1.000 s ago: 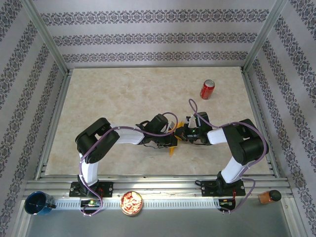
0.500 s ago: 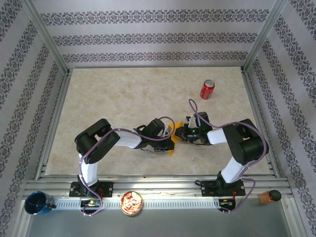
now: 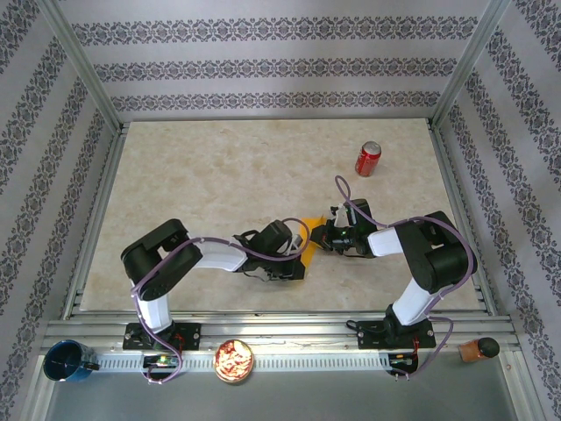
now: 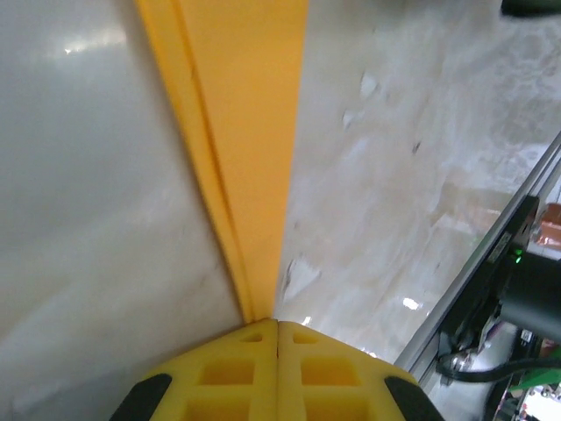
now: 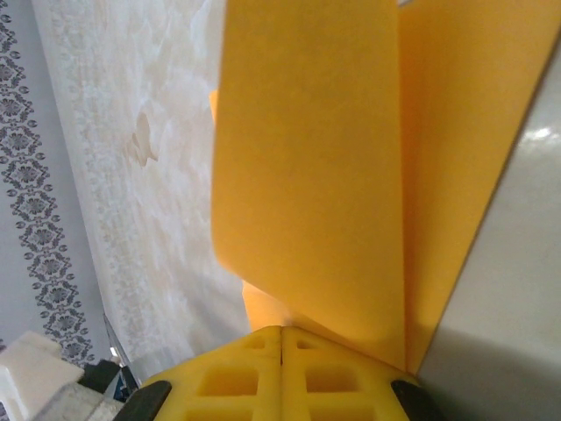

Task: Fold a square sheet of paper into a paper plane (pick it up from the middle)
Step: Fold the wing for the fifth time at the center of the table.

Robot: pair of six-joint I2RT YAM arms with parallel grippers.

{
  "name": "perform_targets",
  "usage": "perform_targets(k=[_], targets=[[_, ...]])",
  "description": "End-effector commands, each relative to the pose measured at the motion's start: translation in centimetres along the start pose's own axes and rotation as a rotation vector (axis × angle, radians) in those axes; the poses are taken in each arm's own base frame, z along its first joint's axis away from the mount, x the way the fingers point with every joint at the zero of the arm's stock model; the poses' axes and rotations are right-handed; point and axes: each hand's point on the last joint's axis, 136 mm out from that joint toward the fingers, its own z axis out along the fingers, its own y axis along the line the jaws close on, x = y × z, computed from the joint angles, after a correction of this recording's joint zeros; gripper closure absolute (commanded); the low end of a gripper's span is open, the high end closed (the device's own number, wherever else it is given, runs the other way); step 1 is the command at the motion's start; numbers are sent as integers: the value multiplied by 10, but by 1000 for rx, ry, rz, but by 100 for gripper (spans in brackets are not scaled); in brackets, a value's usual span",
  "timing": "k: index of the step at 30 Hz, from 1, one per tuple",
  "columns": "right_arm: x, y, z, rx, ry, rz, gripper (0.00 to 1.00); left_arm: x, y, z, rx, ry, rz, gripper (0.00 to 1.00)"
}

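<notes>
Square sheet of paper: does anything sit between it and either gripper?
Nothing visible does. The left gripper and right gripper are each shut directly on the folded square sheet of paper; the soda can stands apart.

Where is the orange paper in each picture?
Top external: orange paper near the middle of the beige table.
Left wrist: a narrow strip running down into the left tool.
Right wrist: a wide folded sheet above the right tool.
Shared landmark: the beige table under it.

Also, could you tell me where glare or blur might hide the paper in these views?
Top external: even light, sharp, no glare on the folded paper. Left wrist: small glare spots on the table, paper creases crisp. Right wrist: paper close and soft, one glint on the table at right.
</notes>
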Motion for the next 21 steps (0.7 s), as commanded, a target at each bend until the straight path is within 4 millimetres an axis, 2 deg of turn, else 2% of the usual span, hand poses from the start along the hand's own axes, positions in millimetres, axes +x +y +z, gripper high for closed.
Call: perform_targets(k=[1, 5, 9, 11, 14, 17, 21], targets=[[20, -54, 5, 181, 22, 100, 92, 40, 28, -2, -99, 107, -35, 100], [19, -54, 6, 182, 20, 103, 92, 39, 16, -10, -74, 85, -5, 100], [20, -54, 5, 182, 18, 103, 92, 21, -15, -31, -8, -16, 58, 100], [20, -54, 5, 181, 18, 105, 92, 6, -30, -42, 18, -73, 85, 100], [21, -54, 6, 180, 18, 107, 92, -21, -38, -49, 48, -129, 70, 100], [21, -54, 6, 178, 20, 108, 92, -53, -38, -48, 75, -173, 21, 100], [21, -52, 7, 174, 20, 107, 92, -82, -35, -39, 95, -215, -27, 100]])
